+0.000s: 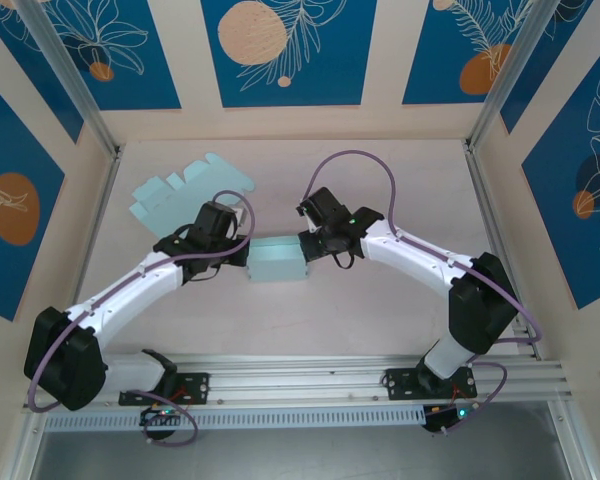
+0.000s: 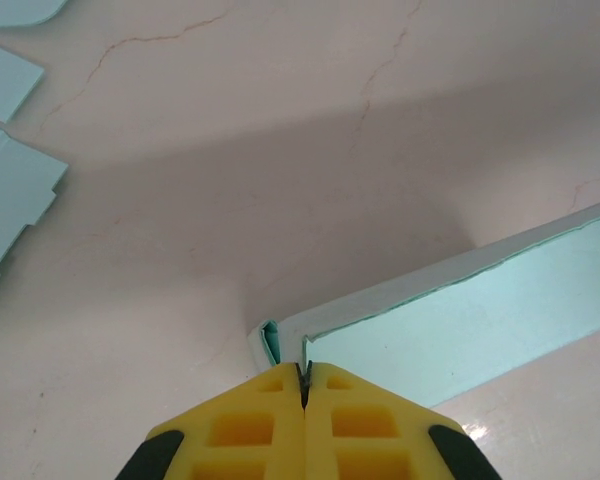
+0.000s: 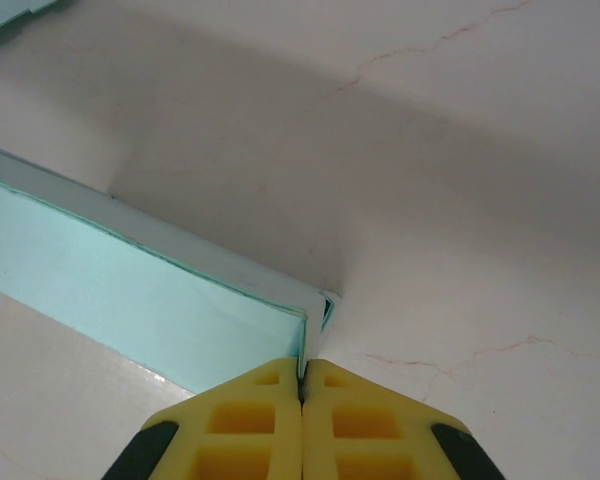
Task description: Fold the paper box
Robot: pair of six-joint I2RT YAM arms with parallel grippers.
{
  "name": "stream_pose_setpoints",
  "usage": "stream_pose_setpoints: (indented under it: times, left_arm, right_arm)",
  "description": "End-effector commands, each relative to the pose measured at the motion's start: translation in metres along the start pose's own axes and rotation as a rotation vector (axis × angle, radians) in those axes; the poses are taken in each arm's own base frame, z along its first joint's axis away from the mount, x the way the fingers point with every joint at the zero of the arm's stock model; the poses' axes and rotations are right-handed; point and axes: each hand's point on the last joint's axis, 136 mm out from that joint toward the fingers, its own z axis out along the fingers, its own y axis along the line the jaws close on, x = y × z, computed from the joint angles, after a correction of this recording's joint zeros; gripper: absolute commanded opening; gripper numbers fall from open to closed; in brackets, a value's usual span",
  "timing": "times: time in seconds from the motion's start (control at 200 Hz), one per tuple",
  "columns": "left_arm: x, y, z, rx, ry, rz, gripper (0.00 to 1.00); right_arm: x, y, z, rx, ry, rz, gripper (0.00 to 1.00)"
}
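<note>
Our left gripper (image 2: pixel 303 375) is clamped tight on one end wall of the paper box (image 2: pixel 450 325), and the right gripper (image 3: pixel 302 372) is pinched the same way on the opposite end, so both are closed on thin card. The box sits mid-table between the two wrists. We reckon the trick here is moving both ends evenly, no twisting, so the corner folds crease square and the card doesn't tear. Inside the box we can't make out anything. A second flat blank (image 1: pixel 185 190) lies well apart at the far left of the table (image 1: pixel 380 330).
</note>
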Motion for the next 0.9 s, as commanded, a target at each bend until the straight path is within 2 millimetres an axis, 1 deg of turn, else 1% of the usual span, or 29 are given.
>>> stream_pose_setpoints:
  times: [0.0,0.11,0.27,0.43,0.67,0.765,0.895]
  left_arm:
    - [0.010,-0.011,0.002,0.063,0.018,-0.027,0.05]
    - [0.010,-0.010,0.001,0.072,-0.007,-0.058,0.00]
    - [0.011,-0.014,-0.002,0.107,-0.036,-0.086,0.00]
    - [0.014,-0.009,-0.002,0.091,-0.042,-0.087,0.00]
    - [0.022,-0.008,0.004,0.092,-0.023,-0.090,0.00]
    - [0.023,-0.008,0.006,0.091,-0.021,-0.093,0.00]
    - [0.023,-0.006,0.007,0.079,-0.022,-0.091,0.00]
  right_arm:
    - [-0.001,0.017,0.002,-0.036,0.002,0.027,0.07]
    - [-0.001,0.019,0.003,-0.029,-0.001,0.035,0.07]
    - [-0.001,0.021,0.004,-0.026,-0.014,0.060,0.07]
    - [-0.008,0.026,0.002,-0.044,-0.038,0.098,0.07]
    - [-0.013,0.039,0.005,-0.108,-0.047,0.124,0.07]
    - [-0.012,0.037,0.007,-0.096,-0.044,0.123,0.07]
    - [-0.005,0.030,0.012,-0.058,-0.031,0.118,0.07]
